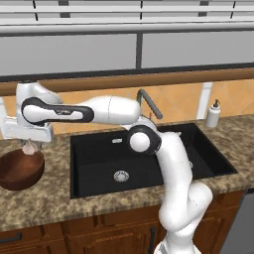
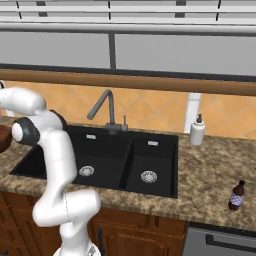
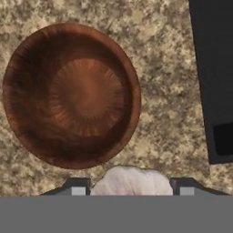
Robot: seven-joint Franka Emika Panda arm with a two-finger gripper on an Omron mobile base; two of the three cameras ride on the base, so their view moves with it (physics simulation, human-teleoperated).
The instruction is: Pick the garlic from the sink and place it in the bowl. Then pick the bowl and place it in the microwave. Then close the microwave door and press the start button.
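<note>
The garlic [image 1: 31, 147] is a pale lumpy bulb hanging just above the right rim of the dark reddish-brown wooden bowl [image 1: 19, 169], which stands on the counter left of the sink [image 1: 99, 158]. My gripper [image 1: 31, 144] is shut on it, pointing down. In the hand view the garlic [image 3: 129, 179] sits between the two fingertips of the gripper [image 3: 129, 187], and the empty bowl [image 3: 70, 95] lies beyond, offset to the left. A corner of the black sink [image 3: 214, 77] shows at the right. The microwave and its door are out of view.
A dark grey faucet [image 2: 102, 107] rises behind the double basin [image 2: 105, 155]. A white soap dispenser [image 2: 197, 131] stands on the speckled granite counter right of the sink. A small brown bottle [image 2: 236, 196] sits near the counter's front right edge.
</note>
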